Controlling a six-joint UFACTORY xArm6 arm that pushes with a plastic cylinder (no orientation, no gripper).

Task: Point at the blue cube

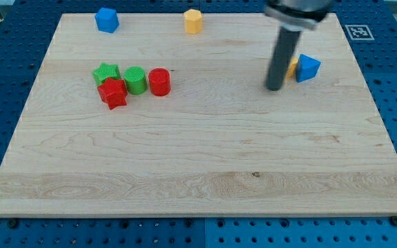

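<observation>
The blue cube [107, 19] sits near the view's top left on the wooden board [198, 151]. My tip [273, 87] is far to its right, in the upper right part of the board. The tip stands just left of a blue triangular block [308, 68] and a yellow block [293, 67] that the rod partly hides.
A yellow hexagonal block [194, 21] sits at the top middle. A cluster at the left holds a green star [106, 72], a red star [113, 92], a green cylinder [135, 80] and a red cylinder [159, 81]. A marker tag [356, 32] lies off the board's top right corner.
</observation>
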